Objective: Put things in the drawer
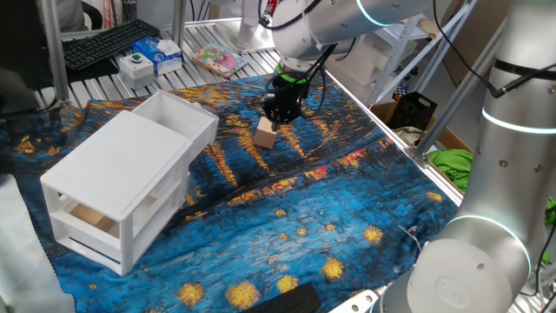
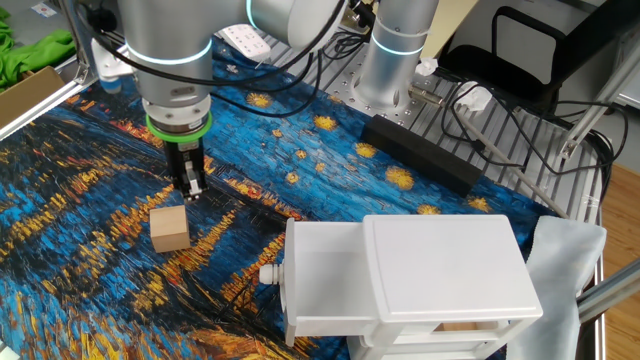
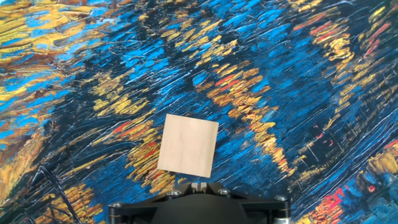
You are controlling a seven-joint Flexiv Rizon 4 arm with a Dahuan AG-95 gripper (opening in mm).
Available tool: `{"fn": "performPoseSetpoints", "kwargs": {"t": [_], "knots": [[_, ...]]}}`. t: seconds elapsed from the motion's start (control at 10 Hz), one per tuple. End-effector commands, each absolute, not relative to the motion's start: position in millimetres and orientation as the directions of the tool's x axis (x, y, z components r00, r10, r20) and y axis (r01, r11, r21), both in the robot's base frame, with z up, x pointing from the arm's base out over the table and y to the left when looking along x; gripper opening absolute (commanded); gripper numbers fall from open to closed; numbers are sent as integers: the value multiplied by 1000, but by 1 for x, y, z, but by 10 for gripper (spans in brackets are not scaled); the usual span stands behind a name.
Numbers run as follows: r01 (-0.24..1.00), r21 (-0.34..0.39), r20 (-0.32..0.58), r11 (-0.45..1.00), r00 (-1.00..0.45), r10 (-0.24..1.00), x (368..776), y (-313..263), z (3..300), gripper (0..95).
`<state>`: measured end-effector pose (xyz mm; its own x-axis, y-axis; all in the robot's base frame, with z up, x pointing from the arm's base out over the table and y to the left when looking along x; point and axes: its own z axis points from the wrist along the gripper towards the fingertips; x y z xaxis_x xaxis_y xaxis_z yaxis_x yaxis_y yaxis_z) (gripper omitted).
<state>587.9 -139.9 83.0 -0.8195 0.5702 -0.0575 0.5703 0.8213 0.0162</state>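
Blue-and-gold painted cloth [image 1: 330, 217] covers the table where a silver arm hangs its gripper [image 1: 280, 115] straight down, jaws drawn together and clamped on nothing. From one fixed view, a single pale tan block [image 1: 266, 134] sits on the cloth just under and slightly to the far side of the fingertips, so close that contact cannot be ruled out. Its faces look about equal, so no long axis shows; one corner is turned toward the camera. To the left stands one white cabinet [image 1: 122, 187] with two drawers, the upper drawer [image 1: 178, 113] pulled out toward the block. A tan shape shows inside the lower opening, too hidden to name. One pink-patterned packet [image 1: 217, 59] lies on the slatted metal behind the cloth, beside a keyboard [image 1: 109, 43].

From the other fixed view, the gripper [image 2: 190, 190] points down with its fingers pressed shut, and the block [image 2: 170, 228] rests flat on the cloth [image 2: 300, 150] just beside them, lower left in the picture, apart from the tips. The upper drawer [image 2: 322, 280] stands open at the cabinet [image 2: 440, 275], well apart from the block.

From the hand view, one block [image 3: 188, 145] shows its square top, rotated slightly against the frame, lying just ahead of the gripper [image 3: 199, 185] on the cloth [image 3: 280, 74].
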Motion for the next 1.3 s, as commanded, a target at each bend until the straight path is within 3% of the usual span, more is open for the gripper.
{"fn": "performPoseSetpoints", "kwargs": {"t": [0.1, 1.3], "knots": [[573, 20, -46, 820, -818, 573, 588, -139, 83, 0], [630, 20, -56, 776, -774, 630, 588, -139, 83, 0]]}}
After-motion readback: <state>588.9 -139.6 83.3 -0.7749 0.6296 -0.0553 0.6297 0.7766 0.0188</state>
